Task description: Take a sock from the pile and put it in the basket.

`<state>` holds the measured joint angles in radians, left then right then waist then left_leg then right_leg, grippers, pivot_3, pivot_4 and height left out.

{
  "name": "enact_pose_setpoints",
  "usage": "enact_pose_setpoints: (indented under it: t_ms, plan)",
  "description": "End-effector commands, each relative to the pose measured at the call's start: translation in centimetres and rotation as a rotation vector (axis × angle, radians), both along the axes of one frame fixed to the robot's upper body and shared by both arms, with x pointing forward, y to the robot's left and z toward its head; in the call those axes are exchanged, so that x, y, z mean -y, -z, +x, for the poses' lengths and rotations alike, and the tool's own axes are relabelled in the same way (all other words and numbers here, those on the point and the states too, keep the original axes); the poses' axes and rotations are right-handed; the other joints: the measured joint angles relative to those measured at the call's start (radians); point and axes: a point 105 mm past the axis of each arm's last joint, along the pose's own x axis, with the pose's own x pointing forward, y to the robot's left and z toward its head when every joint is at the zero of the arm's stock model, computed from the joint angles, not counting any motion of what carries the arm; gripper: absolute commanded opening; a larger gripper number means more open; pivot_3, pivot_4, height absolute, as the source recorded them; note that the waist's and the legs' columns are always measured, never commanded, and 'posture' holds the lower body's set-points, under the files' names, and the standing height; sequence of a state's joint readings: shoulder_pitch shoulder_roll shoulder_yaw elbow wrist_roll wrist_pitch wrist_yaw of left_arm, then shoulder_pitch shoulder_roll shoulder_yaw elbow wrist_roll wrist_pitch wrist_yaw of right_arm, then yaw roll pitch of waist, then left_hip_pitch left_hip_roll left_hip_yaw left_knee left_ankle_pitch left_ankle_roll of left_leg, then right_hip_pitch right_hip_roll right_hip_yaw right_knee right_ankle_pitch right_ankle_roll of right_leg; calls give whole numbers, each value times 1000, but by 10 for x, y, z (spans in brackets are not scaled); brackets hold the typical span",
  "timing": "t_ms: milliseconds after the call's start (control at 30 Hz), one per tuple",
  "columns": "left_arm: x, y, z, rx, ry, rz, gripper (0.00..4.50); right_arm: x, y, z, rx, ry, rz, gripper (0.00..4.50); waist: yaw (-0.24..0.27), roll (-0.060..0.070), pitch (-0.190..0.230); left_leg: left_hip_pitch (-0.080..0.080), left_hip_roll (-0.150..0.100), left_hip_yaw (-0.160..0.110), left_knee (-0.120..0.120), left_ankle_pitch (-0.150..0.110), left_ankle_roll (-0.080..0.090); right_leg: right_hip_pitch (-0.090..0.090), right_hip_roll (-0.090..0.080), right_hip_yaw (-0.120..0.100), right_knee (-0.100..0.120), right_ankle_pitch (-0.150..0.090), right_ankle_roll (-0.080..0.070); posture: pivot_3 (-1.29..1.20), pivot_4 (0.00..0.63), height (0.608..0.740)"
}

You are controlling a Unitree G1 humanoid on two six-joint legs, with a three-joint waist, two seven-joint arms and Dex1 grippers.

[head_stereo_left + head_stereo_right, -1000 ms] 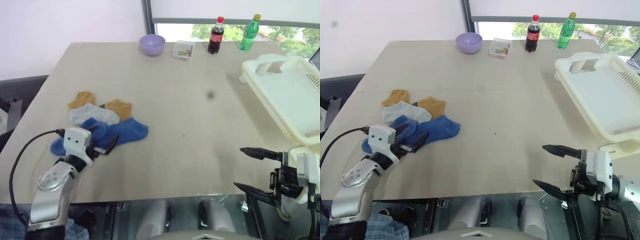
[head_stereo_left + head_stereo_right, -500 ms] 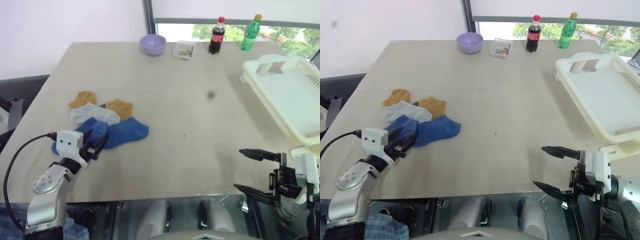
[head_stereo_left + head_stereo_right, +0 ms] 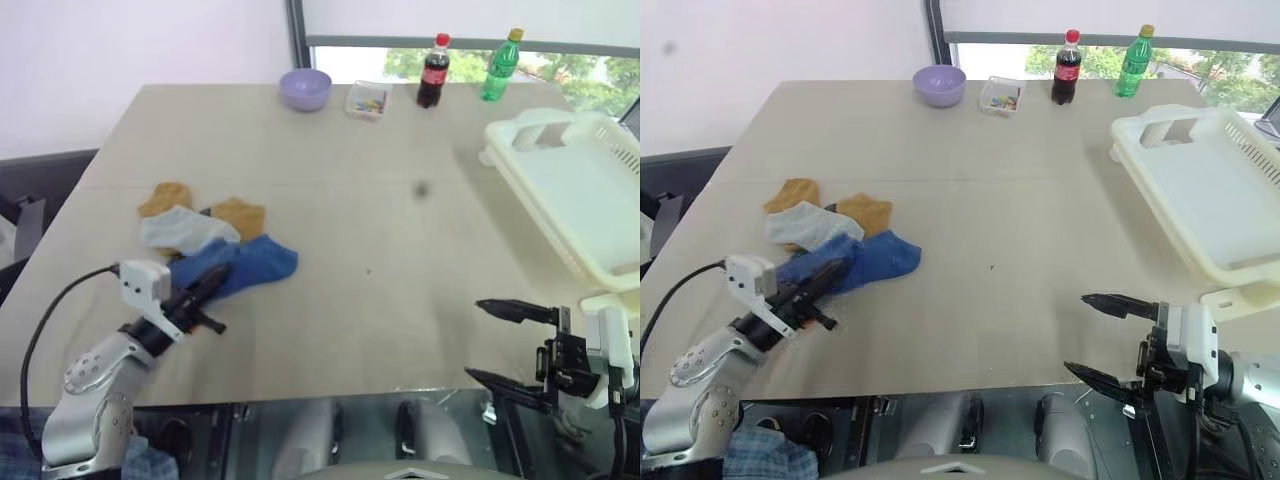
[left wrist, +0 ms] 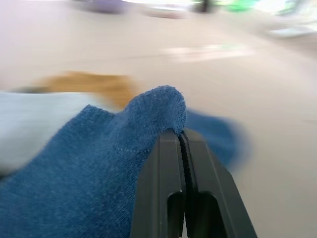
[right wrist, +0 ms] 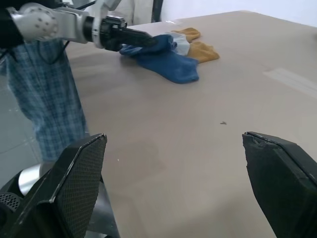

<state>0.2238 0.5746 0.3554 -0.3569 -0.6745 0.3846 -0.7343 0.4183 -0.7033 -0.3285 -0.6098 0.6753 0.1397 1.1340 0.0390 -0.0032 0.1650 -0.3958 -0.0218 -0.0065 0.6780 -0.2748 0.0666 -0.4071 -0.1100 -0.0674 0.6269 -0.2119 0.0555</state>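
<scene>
Left pincer (image 4: 182, 144) is clenched on a fold of the blue sock (image 3: 240, 268); the wrist view shows fabric bunched up over the tips, fingers (image 4: 161, 183) pressed together with cloth between. Grip is at the sock's near edge, likely because that edge sticks out of the pile (image 3: 195, 230) toward me and can be pinched without dragging the others.

Sock is drawn up and bunched at the pincer's tips, at the pile's near side, touching the grey sock (image 3: 180, 230). Mustard socks (image 3: 237, 214) sit just behind. Not lifted clear yet, I'd say.

Right pincer (image 3: 505, 345) is released, jaws wide, hovering off the near edge, well apart from the pile. It's on the basket side, so probably parked for a handover or just out of the way.

Basket (image 3: 570, 200) is at the far right, well apart from the sock. Long carry across.

Risk: thin pinch on a fold could slip, or snag the second blue sock.
</scene>
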Motion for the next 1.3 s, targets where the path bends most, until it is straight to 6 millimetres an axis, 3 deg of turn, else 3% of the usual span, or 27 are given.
enact_pose_setpoints:
  t_ms: [33,300,467,633,800,933,1033,1233,1300]
  plan:
    - [32,-5,-13,-52,183,-14,55,5,-9,2,50,23,-15,4500,0,0,0,0,0,0,0,0,0,0,1,0,0,-1,-1,0,150,737]
    - [102,15,5,-73,351,63,55,8,-10,3,46,63,-26,4500,4,1,0,0,-1,0,5,0,0,2,5,0,1,1,-1,0,150,737]
    - [137,12,19,-35,387,17,55,9,-11,0,41,86,-33,4500,1,0,0,-1,-1,1,5,0,0,1,5,1,1,2,0,0,150,737]
    - [196,20,5,-86,560,-26,55,10,-16,-3,45,108,-41,4500,3,1,0,-1,-1,1,6,0,0,2,5,1,1,2,0,0,150,737]
    - [225,26,5,-99,596,-31,55,13,-21,-6,48,136,-53,4500,3,1,0,-1,-1,0,6,0,1,1,5,1,1,2,0,0,150,737]
    - [229,29,14,-99,557,-30,55,15,-22,-9,44,158,-57,4500,2,1,0,-1,-1,0,7,0,1,1,6,1,1,2,0,0,150,737]
    - [232,29,14,-98,559,-28,907,15,-21,-10,39,168,-56,4500,2,1,0,-1,-1,0,7,0,1,1,6,1,1,1,0,0,150,737]
    - [229,10,10,-58,591,-116,3846,13,-20,-7,42,177,-48,4500,2,1,0,-2,-1,0,7,0,1,1,5,1,1,1,0,0,150,737]
    - [224,0,9,-34,610,-145,3846,13,-20,-5,43,177,-50,4500,2,1,0,-2,-1,0,7,0,1,1,5,1,1,1,0,0,150,737]
